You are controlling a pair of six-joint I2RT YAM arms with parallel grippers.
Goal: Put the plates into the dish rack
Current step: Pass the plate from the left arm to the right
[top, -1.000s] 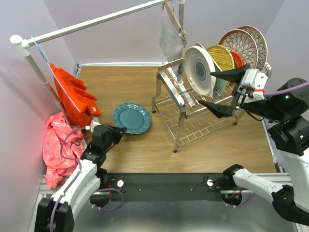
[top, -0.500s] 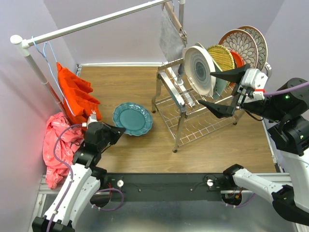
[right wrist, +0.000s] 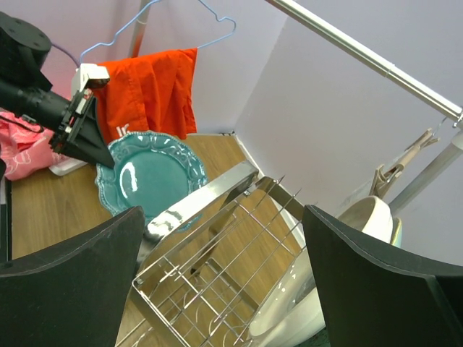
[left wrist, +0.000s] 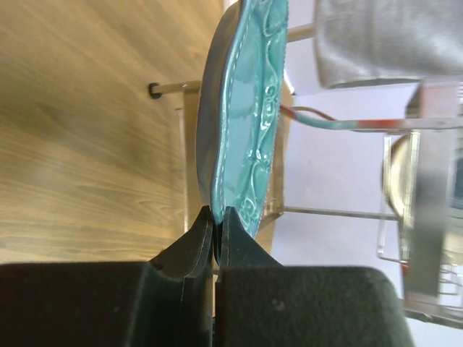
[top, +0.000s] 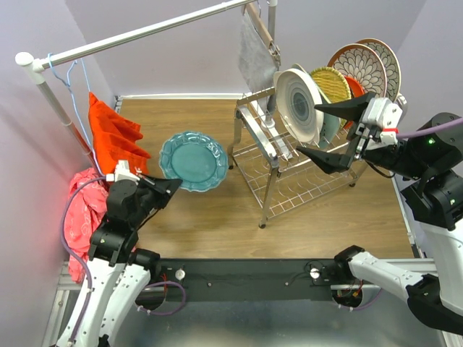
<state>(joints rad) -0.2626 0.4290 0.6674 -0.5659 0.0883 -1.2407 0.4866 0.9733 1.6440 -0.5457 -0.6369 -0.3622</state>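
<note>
**Left of the rack: teal plate pinched at its rim**

Over the wooden surface (top: 217,217), to the left of the dish rack (top: 289,184), the left tool (top: 172,186) is clamped on the near rim of the teal scalloped plate (top: 189,160). Its two fingers are pressed almost together, with only the plate's edge between them. The plate is held clear of the surface and tilted, its face turned up and toward the rack. It is close to one of the rack's legs.

The right tool (top: 309,131) hangs at the front of the rack's upper tier with its fingers spread wide and nothing between them.

Several plates stand upright among the prongs of that tier. The white-grey swirl plate (top: 296,101) is nearest the front. Behind it come the yellow woven plate (top: 331,83), an orange plate (top: 354,88) and two brown-rimmed floral plates (top: 359,63).

A grey cloth (top: 255,58) hangs from the white rail (top: 145,32) just above the rack's back corner. An orange-red garment (top: 108,137) hangs at the rail's left end, near the teal plate.
</note>
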